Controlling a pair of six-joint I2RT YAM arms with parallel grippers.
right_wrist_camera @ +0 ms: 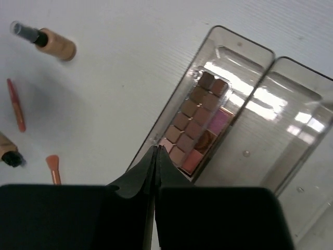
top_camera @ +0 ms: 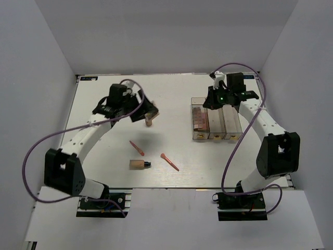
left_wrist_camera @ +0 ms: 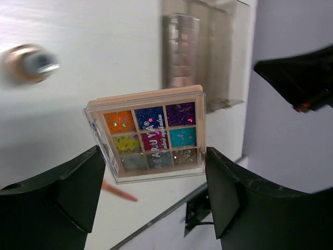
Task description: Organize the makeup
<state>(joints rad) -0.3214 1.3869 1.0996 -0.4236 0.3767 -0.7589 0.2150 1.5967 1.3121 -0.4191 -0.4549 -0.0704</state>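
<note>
Left wrist view: left gripper (left_wrist_camera: pixel 153 161) clamps the multicoloured eyeshadow palette (left_wrist_camera: pixel 151 136) by its side edges. Carry it level toward the organizer box (left_wrist_camera: pixel 179 52) at twelve o'clock. The right gripper (right_wrist_camera: pixel 156 156), pinched closed, holds nothing.

Robot lab test cell, not a home. A white table (top_camera: pixel 104 179) was boxed in by plain pale wall panels (top_camera: pixel 36 62) on the left, back and right. Two white-and-black arms, the left arm (top_camera: pixel 86 136) and the right arm (top_camera: pixel 268 125), were bolted on metal base plates (top_camera: pixel 99 204) at the near edge. Purple cables (top_camera: pixel 26 161) looped loose from bases to wrists. A green status light (top_camera: pixel 220 97) glowed on the right wrist. Props looked staged: clear organizer boxes (top_camera: pixel 216 122), a foundation bottle (top_camera: pixel 138 164), a multicoloured palette (left_wrist_camera: pixel 151 136).
</note>
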